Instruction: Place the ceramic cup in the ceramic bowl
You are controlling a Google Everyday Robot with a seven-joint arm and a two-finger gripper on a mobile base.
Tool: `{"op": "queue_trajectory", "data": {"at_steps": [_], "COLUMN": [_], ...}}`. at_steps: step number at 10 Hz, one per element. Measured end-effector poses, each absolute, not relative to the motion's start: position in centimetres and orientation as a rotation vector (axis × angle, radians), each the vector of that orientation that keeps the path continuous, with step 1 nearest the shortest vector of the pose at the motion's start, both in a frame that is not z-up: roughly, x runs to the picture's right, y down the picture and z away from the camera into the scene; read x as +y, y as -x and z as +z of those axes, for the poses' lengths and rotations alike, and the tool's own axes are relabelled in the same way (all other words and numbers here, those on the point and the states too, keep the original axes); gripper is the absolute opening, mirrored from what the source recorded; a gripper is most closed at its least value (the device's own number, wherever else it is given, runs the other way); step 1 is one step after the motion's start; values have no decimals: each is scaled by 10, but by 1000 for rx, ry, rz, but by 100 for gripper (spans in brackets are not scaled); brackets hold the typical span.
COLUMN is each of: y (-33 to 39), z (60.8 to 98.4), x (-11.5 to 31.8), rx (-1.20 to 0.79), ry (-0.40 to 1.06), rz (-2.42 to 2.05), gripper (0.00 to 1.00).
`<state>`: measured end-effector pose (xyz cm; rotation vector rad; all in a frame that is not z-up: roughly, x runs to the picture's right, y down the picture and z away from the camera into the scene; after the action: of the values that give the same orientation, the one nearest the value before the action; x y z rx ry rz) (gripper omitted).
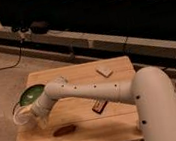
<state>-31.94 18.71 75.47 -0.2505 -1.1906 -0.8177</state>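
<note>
**At the ceramic cup (21, 115) w/ pincer (35, 116)**

I see the pincer right beside the ceramic cup at the worktop (91, 131) left edge. Can't tell if it's wide, narrow or gripping. The ceramic bowl (28, 94) sits just behind; cup not in it.

No text or number is legible, even on the gripper (34, 115) at the ceramic cup (21, 115).

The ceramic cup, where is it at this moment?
In the camera view the ceramic cup is at the wooden table's left edge, just nearer the camera than the green ceramic bowl, with the gripper right beside it.
</note>
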Motion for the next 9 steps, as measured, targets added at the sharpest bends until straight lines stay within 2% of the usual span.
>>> {"op": "queue_trajectory", "data": {"at_steps": [3,4,7,8,9], "y": [319,319,319,319,319], "z": [758,758,757,756,755], "x": [186,186,186,186,185], "rx": [-1184,-1183,-1188,-1190,-1189], "ry": [256,259,272,276,278], "rz": [-809,-804,-797,-796,-795], "gripper": [35,32,32,30,22]}}
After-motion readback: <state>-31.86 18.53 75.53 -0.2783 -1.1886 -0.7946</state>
